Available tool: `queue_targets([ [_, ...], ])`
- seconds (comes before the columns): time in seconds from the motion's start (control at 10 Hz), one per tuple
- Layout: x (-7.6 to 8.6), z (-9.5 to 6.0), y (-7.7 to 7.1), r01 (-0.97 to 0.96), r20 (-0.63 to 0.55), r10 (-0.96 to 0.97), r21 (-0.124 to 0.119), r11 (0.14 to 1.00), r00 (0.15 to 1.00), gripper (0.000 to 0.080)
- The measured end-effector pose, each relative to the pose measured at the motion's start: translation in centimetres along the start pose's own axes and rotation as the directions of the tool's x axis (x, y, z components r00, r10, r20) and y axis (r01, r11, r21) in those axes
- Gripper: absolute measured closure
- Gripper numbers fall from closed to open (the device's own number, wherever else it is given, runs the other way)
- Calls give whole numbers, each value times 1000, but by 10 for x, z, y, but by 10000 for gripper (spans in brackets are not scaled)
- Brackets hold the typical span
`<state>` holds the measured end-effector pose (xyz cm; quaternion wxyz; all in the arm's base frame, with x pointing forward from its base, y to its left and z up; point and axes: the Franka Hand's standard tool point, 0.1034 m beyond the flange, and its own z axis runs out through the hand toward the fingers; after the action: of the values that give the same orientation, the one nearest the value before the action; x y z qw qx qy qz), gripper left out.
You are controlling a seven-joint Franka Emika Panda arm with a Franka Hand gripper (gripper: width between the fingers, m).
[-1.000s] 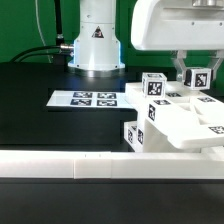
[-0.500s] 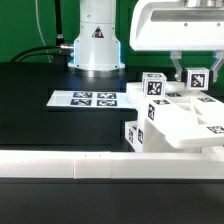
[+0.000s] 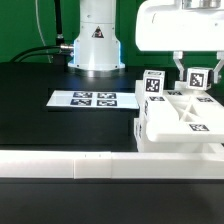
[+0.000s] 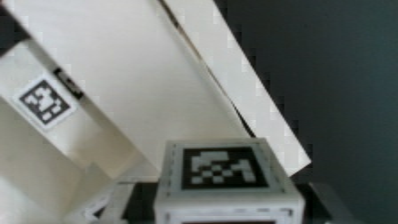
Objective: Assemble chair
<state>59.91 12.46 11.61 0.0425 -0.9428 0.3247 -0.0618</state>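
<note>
A black table (image 3: 40,110) fills the scene, with a long white rail (image 3: 90,165) running across its near edge and the arm's white base (image 3: 97,40) standing at the back. On the exterior view's right sits the chair (image 3: 185,118), a cluster of joined white pieces resting against the rail, its flat top panel carrying square tags. To the exterior view's left of it, flat on the table, lies the marker board (image 3: 85,99). Above the chair's far side hangs the gripper (image 3: 197,78), its fingers closed against a small tagged block (image 3: 197,77) that sits at the chair's top. The wrist view shows that block (image 4: 221,168) between the two dark fingers (image 4: 338,200), beside slanting white panels (image 4: 214,70).
</note>
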Motion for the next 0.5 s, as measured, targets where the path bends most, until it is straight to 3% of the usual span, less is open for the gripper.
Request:
queue_targets([
  [0.3,-4,5,2,-270,23,270,9,963,963,520],
  [0.5,-6,6,1,-464,40,463,12,886,885,523],
])
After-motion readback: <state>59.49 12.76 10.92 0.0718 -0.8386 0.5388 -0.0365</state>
